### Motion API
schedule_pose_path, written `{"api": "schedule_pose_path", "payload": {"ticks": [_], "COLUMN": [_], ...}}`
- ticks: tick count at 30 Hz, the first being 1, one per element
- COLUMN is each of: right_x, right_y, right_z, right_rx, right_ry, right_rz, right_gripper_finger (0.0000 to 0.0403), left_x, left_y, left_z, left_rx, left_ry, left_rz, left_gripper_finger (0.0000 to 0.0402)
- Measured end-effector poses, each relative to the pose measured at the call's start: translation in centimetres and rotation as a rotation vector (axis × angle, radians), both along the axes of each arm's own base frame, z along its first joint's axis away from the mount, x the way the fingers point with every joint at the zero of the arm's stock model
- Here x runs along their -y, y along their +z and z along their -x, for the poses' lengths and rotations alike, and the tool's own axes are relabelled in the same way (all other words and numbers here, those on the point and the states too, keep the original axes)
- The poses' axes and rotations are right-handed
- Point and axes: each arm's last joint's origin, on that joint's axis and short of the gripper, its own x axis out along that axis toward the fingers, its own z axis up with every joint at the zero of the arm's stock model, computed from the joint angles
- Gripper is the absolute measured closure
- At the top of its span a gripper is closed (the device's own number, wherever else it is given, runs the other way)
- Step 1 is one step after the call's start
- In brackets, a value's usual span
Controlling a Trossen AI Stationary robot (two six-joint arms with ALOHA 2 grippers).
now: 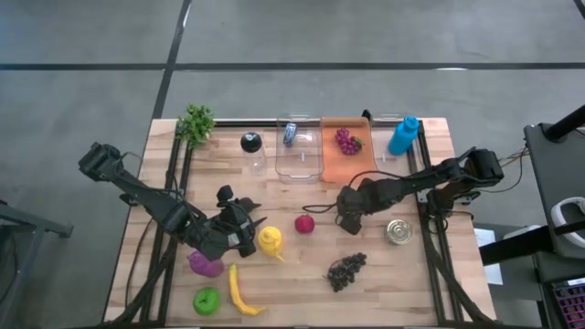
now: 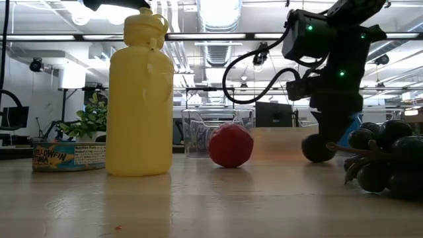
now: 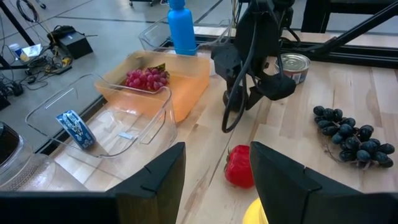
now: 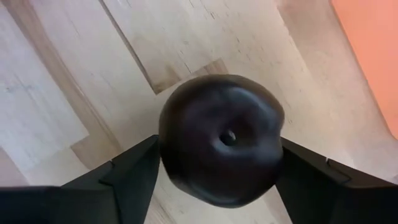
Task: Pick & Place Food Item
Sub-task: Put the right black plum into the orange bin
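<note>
We see the right gripper (image 4: 217, 180) down on the table (image 1: 384, 274), jaws flanking a dark plum (image 4: 221, 140) beside the orange tray (image 1: 334, 164); the left gripper (image 3: 214, 174) hovers, jaws apart, empty.

Grey floor (image 1: 366, 32), bright ceiling lights (image 2: 218, 10)
</note>
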Motion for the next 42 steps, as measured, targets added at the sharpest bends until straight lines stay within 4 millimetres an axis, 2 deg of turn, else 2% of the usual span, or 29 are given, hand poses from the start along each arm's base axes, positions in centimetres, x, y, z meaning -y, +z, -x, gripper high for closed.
{"api": "schedule_pose_path", "payload": {"ticks": [8, 17, 20, 27, 32, 37, 42], "right_x": [0.0, 0.0, 0.0, 0.0, 0.8, 3.5, 7.7], "right_y": [0.0, 0.0, 0.5, 4.1, 8.0, 11.6, 13.5], "right_z": [-0.2, -0.2, -0.3, -1.0, -1.3, -2.2, -3.2], "right_rx": [0.014, 0.016, 0.030, 0.139, 0.192, 0.271, 0.289], "right_ry": [0.001, -0.007, -0.008, -0.004, -0.010, -0.046, -0.094], "right_rz": [-0.001, 0.012, 0.016, 0.013, 0.095, 0.161, 0.210], "right_gripper_finger": [0.0173, 0.0175, 0.0176, 0.0176, 0.0176, 0.0177, 0.0177], "left_x": [0.0, 0.0, 0.0, 0.0, 0.0, 0.0, 0.0], "left_y": [0.0, 0.0, 0.0, 0.0, 0.0, 0.0, 0.0], "left_z": [0.0, 0.0, 0.0, 0.0, 0.0, 0.0, 0.0], "left_rx": [0.000, -0.001, -0.001, -0.001, -0.001, 0.000, 0.000], "left_ry": [0.000, -0.001, -0.001, -0.001, -0.001, -0.001, -0.001], "left_rz": [0.000, 0.001, 0.001, 0.001, 0.000, 0.001, -0.002], "left_gripper_finger": [0.0218, 0.0222, 0.0220, 0.0218, 0.0223, 0.0222, 0.0219]}}
